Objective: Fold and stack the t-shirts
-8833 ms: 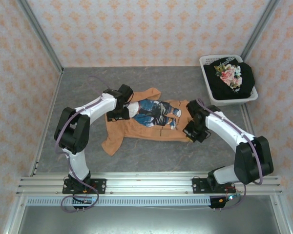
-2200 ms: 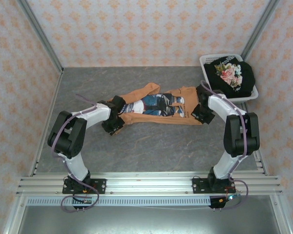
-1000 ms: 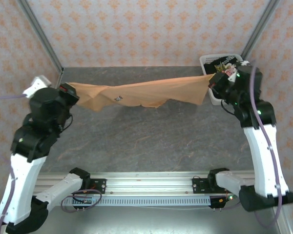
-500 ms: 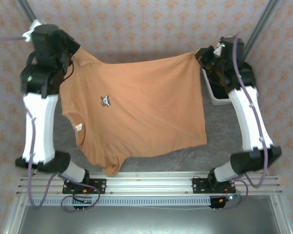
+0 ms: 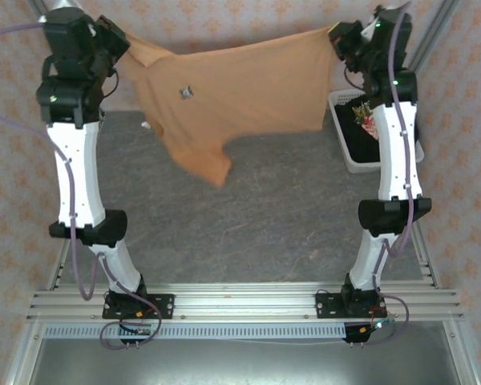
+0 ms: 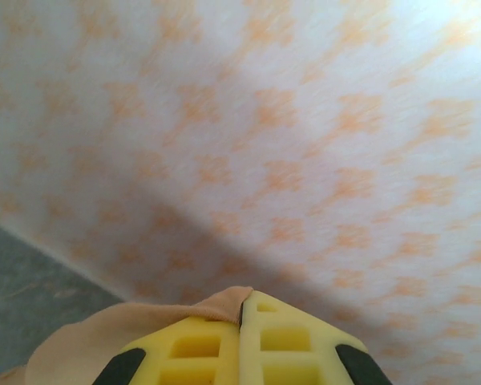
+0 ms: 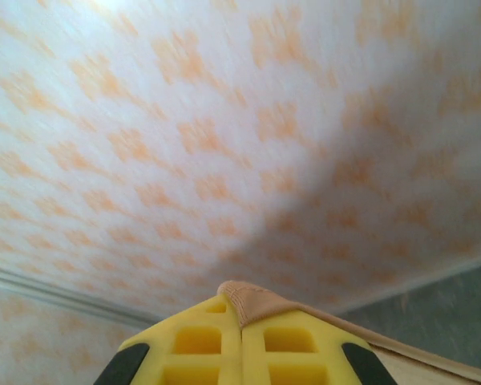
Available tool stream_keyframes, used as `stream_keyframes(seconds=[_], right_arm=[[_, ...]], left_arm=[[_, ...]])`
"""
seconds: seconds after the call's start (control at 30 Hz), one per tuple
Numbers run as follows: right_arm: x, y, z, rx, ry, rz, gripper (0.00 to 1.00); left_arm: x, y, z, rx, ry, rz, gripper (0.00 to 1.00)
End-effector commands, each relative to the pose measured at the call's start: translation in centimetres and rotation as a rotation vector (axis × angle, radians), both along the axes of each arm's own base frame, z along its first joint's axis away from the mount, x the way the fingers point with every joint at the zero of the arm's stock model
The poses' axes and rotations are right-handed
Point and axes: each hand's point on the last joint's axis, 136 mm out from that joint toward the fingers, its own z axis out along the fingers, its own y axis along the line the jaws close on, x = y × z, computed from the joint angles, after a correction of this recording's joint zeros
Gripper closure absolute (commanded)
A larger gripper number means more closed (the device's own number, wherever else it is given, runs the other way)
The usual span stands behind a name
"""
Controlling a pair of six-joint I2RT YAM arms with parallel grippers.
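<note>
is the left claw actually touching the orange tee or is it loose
Touching. In the left wrist view the left claw is shut, with an edge of the orange tee pinched between its yellow fingers.

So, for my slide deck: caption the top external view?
The left claw and right claw hold the orange t-shirt aloft, stretched between them.

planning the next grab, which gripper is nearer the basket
Right. The right gripper is raised just left of the basket; the left gripper is far off to its left.
</note>
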Motion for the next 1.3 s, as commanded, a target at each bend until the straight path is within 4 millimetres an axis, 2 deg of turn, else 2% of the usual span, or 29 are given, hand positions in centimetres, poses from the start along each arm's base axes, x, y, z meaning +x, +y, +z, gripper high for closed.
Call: stream_keyframes(seconds=[0.0,0.07,0.1,0.17,0.2,0.23,0.27,0.33,0.4,0.5,0.53,0.6,0.7,0.8,0.9,1.0,1.07,1.17,1.27], right_arm=[[-0.2,-2.1,1.1,0.006,-0.017,-0.048,1.00],[-0.4,-2.6,0.3,-0.028,0.010,-0.063,1.00],[-0.4,-2.7,-0.8,-0.051,0.047,-0.063,1.00],[-0.4,-2.5,-4.3,-0.079,0.155,-0.054,1.00],[-0.5,-2.2,-6.6,-0.098,0.220,-0.051,1.00],[-0.7,-2.0,-9.6,-0.123,0.290,-0.053,1.00],[-0.9,-1.7,-11.5,-0.131,0.325,-0.053,1.00],[-2.1,-1.3,-17.4,-0.125,0.433,-0.061,1.00],[-4.0,-0.8,-23.9,-0.124,0.569,-0.067,1.00],[-7.8,-0.3,-33.4,-0.180,0.775,-0.059,1.00],[-9.3,-0.3,-36.5,-0.197,0.843,-0.056,1.00],[-11.8,-1.0,-40.8,-0.225,0.954,-0.073,1.00],[-15.4,-2.9,-44.6,-0.320,1.079,-0.129,1.00],[-19.1,-4.7,-45.9,-0.401,1.170,-0.184,1.00],[-23.3,-6.5,-46.4,-0.456,1.239,-0.249,1.00],[-26.7,-7.2,-46.5,-0.449,1.257,-0.278,1.00],[-28.3,-7.2,-46.7,-0.427,1.246,-0.277,1.00],[-29.8,-7.2,-47.2,-0.422,1.253,-0.262,1.00],[-30.9,-7.4,-47.7,-0.445,1.289,-0.252,1.00]], left_arm=[[-5.8,0.3,6.4,0.045,-0.187,0.013,1.00],[-7.0,0.0,5.4,0.052,-0.146,0.009,1.00],[-7.1,-0.4,3.9,0.051,-0.099,-0.007,1.00],[-7.2,-1.5,-0.5,0.031,0.022,-0.050,1.00],[-7.2,-2.3,-3.5,0.023,0.094,-0.076,1.00],[-7.3,-3.0,-7.4,0.005,0.187,-0.088,1.00],[-7.7,-3.4,-10.7,-0.014,0.257,-0.093,1.00],[-9.0,-4.2,-18.5,-0.035,0.421,-0.090,1.00],[-10.5,-5.1,-25.8,-0.070,0.558,-0.095,1.00],[-12.7,-6.9,-35.5,-0.118,0.753,-0.126,1.00],[-13.5,-7.8,-38.3,-0.118,0.806,-0.143,1.00],[-14.9,-9.1,-42.8,-0.116,0.910,-0.160,1.00],[-17.4,-10.5,-48.3,-0.117,1.052,-0.159,1.00],[-19.7,-11.2,-51.6,-0.105,1.170,-0.135,1.00],[-21.6,-11.7,-52.9,-0.091,1.237,-0.108,1.00],[-23.1,-11.4,-52.7,-0.070,1.268,-0.062,1.00],[-24.3,-10.5,-52.1,-0.055,1.281,-0.008,1.00],[-26.5,-8.7,-51.5,-0.075,1.285,0.086,1.00],[-28.4,-7.9,-51.5,-0.168,1.258,0.132,1.00]])
